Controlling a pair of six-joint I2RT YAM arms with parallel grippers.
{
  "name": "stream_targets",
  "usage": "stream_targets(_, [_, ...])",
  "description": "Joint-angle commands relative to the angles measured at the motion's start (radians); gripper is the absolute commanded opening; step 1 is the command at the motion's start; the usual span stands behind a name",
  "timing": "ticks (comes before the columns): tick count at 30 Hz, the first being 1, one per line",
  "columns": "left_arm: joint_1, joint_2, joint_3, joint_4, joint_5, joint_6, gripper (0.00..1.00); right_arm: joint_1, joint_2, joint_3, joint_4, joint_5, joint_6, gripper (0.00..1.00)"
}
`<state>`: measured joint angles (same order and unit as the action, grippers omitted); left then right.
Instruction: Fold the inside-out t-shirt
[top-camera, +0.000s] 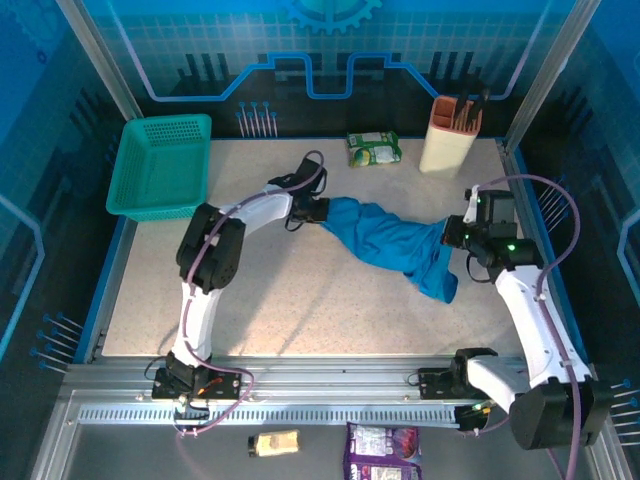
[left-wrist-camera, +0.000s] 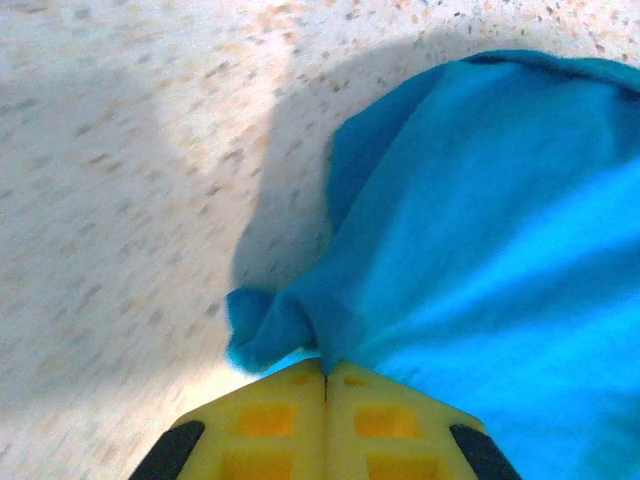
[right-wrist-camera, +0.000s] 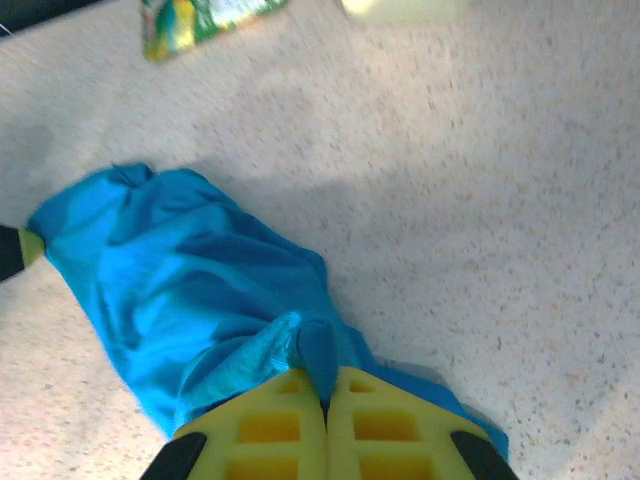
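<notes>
The speckled beige tabletop (top-camera: 300, 300) took up the middle of the top view. Right of its centre, a medium-blue t-shirt (top-camera: 395, 245) of soft cloth ran as a bunched band from upper left to lower right, strung between the two hands. A teal plastic mesh basket (top-camera: 160, 165) sat at the upper left, a tan holder (top-camera: 450, 135) at the upper right, and a green snack packet (top-camera: 373, 149) between them. The left hand (top-camera: 322, 212) was clamped on the shirt's left end, yellow fingers pressed together. The right hand (top-camera: 452, 235) pinched the right end likewise.
</notes>
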<state>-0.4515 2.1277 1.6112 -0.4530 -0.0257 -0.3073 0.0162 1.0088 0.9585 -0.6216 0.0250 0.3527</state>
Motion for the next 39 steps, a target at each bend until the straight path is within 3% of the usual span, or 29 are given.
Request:
stream_targets(1, [0.040, -0.320, -0.068, 0.033, 0.008, -0.012, 0.00, -0.015, -0.084, 0.120, -0.082, -0.007, -0.033, 0.00])
stream_targets(7, [0.124, -0.768, -0.187, 0.007, 0.034, -0.049, 0.00, -0.015, -0.191, 0.303, -0.193, 0.048, -0.077, 0.00])
stream_targets(12, [0.249, -0.949, -0.185, -0.092, 0.078, -0.053, 0.00, -0.015, -0.193, 0.450, -0.224, 0.059, -0.107, 0.00])
stream_targets(16, [0.292, -0.908, -0.176, -0.110, 0.119, -0.048, 0.00, -0.015, -0.098, 0.494, -0.204, 0.000, -0.112, 0.00])
stream_targets(23, [0.304, -0.598, -0.132, -0.120, 0.222, -0.026, 0.00, -0.015, 0.188, 0.431, -0.123, -0.113, -0.110, 0.00])
stream_targets(25, [0.307, -0.505, -0.116, -0.136, 0.224, -0.013, 0.00, -0.015, 0.273, 0.408, -0.113, -0.113, -0.110, 0.10])
stream_targets(26, [0.307, -0.464, -0.104, -0.149, 0.215, -0.012, 0.09, -0.016, 0.313, 0.408, -0.122, -0.099, -0.111, 0.20])
stream_targets(32, [0.271, -0.484, -0.147, -0.115, 0.203, -0.036, 0.41, -0.011, 0.323, 0.371, -0.144, -0.045, -0.108, 0.43])
stream_targets(35, [0.206, -0.511, -0.187, -0.122, 0.191, -0.042, 0.45, 0.002, 0.274, 0.305, -0.150, -0.066, -0.089, 0.47])
stream_targets(39, [0.110, -0.549, -0.326, -0.026, 0.228, -0.147, 0.47, 0.086, 0.222, 0.168, -0.149, -0.081, -0.061, 0.50])
